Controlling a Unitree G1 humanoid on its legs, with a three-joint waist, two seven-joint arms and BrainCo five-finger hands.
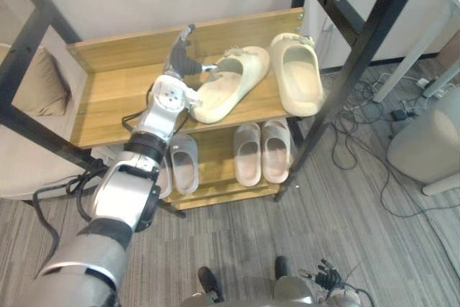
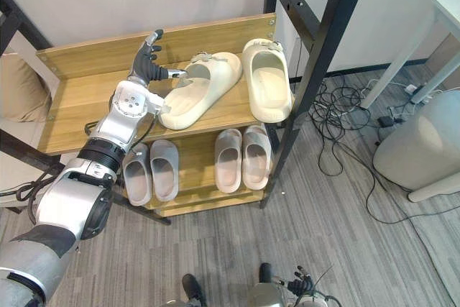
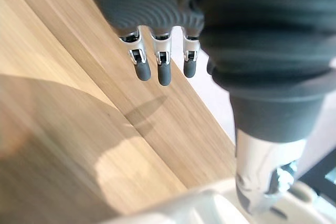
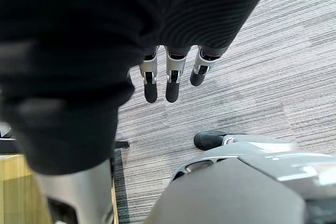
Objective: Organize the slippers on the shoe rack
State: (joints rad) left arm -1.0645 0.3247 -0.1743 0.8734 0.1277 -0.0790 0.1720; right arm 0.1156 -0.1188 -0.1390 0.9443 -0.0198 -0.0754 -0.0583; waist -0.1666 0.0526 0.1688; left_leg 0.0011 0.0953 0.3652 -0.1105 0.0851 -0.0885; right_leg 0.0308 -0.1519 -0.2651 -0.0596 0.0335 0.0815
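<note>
The two-tier wooden shoe rack [image 1: 108, 102] looks mostly in order. On its lower shelf, beneath the left hand [image 1: 181, 59], two pairs of pale grey slippers [image 1: 261, 152] stand side by side, the pair nearer the arm partly hidden by it. The work left is on the top shelf, which holds one pair of thick cream foam slippers. The far cream slipper [image 1: 298, 73] sits square to the shelf, well to the right of the hand, while the skewed cream slipper [image 1: 226, 84] lies diagonally just beside the hand, its front end swung over towards its mate. By my judgement that one needs turning parallel to its partner, and then the job is done. The left hand is spread with its fingers [image 3: 164, 72] straight over bare wood and gripping nothing. Its thumb reaches down by the skewed slipper's rim, though I cannot tell whether it touches. The right hand [image 4: 167, 80] hangs low over the grey carpet, fingers relaxed and empty — it is idle.
</note>
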